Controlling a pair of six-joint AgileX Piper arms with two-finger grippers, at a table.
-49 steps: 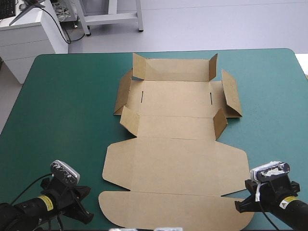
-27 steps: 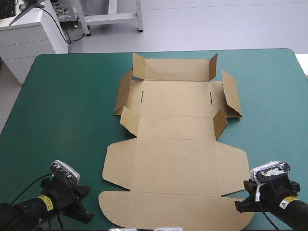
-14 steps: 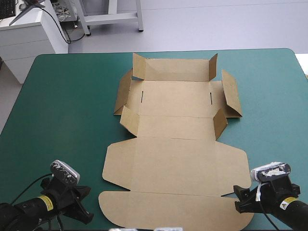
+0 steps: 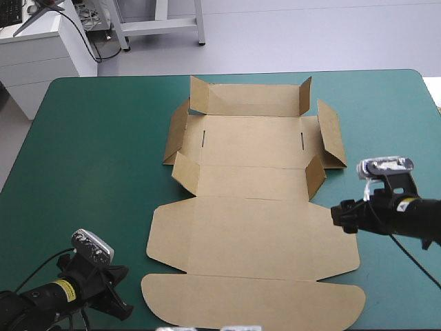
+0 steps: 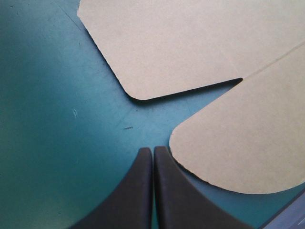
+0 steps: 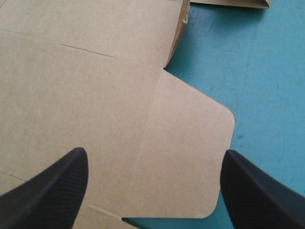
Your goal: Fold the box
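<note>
- Over the right side of the box [image 6: 71, 71]: right gripper [image 6: 155, 153], fingers wide apart.
- Beside its near left corner, over teal-green cover [image 5: 57, 119]: left gripper [image 5: 153, 150], fingers together.

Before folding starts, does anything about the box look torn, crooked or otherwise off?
Nothing stands out. The box lies spread out, square to the table, far flaps partly raised, no tears visible. The left gripper, shut, sits by its near corner; the right gripper, open, hangs over a side flap.
</note>
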